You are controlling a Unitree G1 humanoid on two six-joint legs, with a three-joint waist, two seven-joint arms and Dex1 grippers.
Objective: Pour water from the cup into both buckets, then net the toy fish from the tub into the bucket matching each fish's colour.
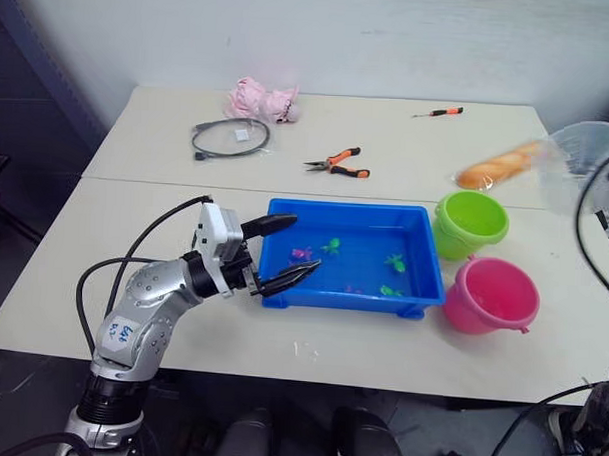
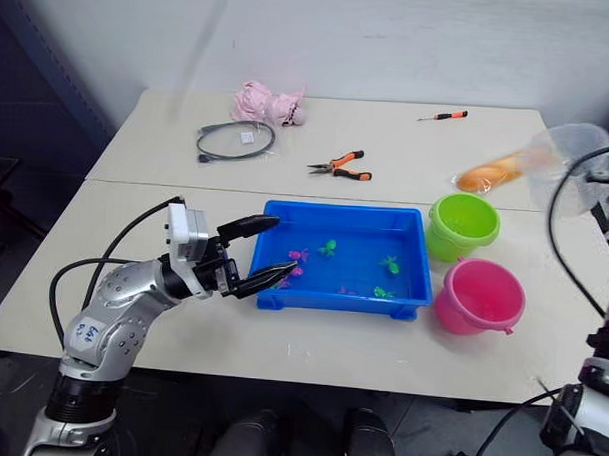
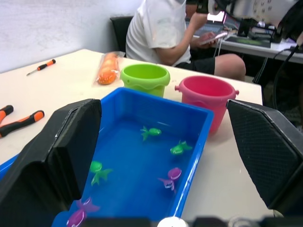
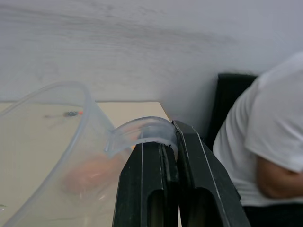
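Observation:
My right gripper [image 4: 171, 135] is shut on the handle of the clear cup [image 1: 585, 163], which hangs in the air at the table's far right, behind and to the right of the lime green bucket [image 1: 471, 222]. The hot pink bucket [image 1: 490, 295] stands just in front of the green one. Both buckets sit right of the blue tub [image 1: 282, 293]. In the tub lie green toy fish [image 1: 394, 261] and magenta ones [image 1: 302, 253]. At the tub's left end my left gripper [image 1: 307, 244] is open and holds nothing, its fingers reaching over the rim.
At the back of the table lie orange-handled pliers [image 1: 339, 163], a small screwdriver [image 1: 439, 112], a coiled grey cable [image 1: 231, 137], a pink soft toy [image 1: 262, 99] and an orange item in a clear bag [image 1: 497, 167]. A seated person [image 3: 165, 28] is beyond the table's right end.

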